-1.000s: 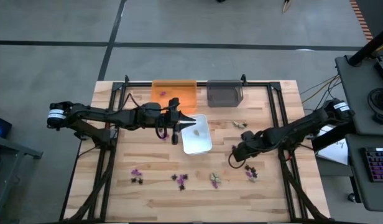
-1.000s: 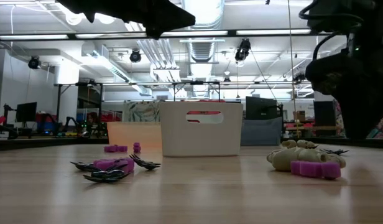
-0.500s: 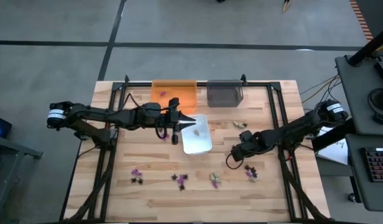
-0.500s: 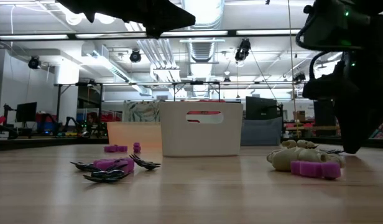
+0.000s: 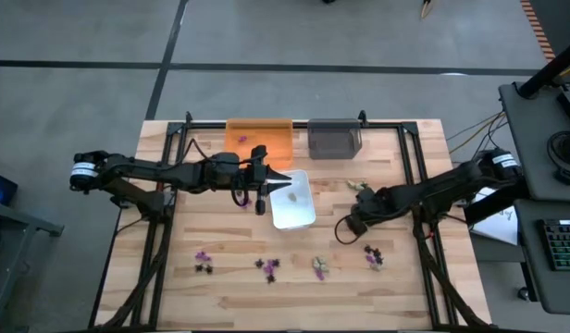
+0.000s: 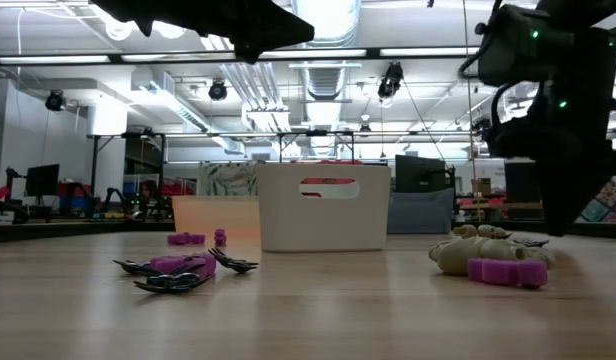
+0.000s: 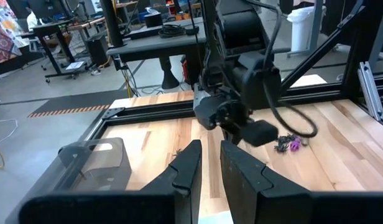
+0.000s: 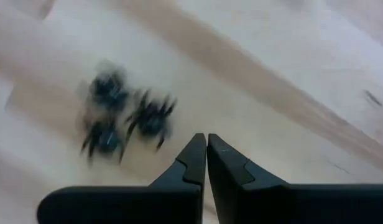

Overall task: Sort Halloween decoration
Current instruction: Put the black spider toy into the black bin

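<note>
The Halloween decoration is scattered as tiny purple, black and beige pieces: along the near side of the table, near the middle, and in the trays. My right gripper points down, shut with nothing between its fingers, beside blurred black spider pieces on the wood. My left gripper hangs level above the left edge of the white tray, its fingers a narrow gap apart with nothing visible between them.
An orange tray with purple pieces and a grey tray stand at the far edge. A beige piece lies in the white tray. Black frame rails run along the table's sides. Bare wood lies between the trays and the near pieces.
My right gripper has swung a little toward the table's far edge and rolled about its own axis, still pointing down. My left arm and the pieces have kept still.
</note>
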Robot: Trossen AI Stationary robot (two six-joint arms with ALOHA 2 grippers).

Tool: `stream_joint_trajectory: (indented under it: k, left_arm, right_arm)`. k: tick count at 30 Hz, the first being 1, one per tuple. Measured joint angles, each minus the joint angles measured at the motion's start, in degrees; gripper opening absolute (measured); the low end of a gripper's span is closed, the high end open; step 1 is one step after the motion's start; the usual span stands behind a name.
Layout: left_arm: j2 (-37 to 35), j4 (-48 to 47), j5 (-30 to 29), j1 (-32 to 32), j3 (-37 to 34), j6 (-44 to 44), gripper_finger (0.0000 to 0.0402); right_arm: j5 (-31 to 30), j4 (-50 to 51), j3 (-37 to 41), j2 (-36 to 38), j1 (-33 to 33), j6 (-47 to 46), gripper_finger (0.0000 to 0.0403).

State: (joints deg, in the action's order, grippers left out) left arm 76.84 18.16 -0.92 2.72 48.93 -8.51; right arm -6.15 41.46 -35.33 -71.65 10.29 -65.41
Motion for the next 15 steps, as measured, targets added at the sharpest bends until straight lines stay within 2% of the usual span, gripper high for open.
stream_joint_trajectory:
  k: [8,10,15]
  left_arm:
    - [0.0,-0.2,0.0,0.0,0.0,0.6,0.0041]
    - [0.0,-0.2,0.0,0.0,0.0,0.7,0.0041]
    - [0.0,-0.4,0.0,0.0,0.0,1.1,0.0041]
  right_arm:
    - [6.0,-4.4,0.0,3.4,0.8,31.0,0.0012]
    - [6.0,-4.4,0.0,3.2,0.6,35.8,0.0019]
    - [4.4,-4.5,0.0,3.1,0.7,40.7,0.0059]
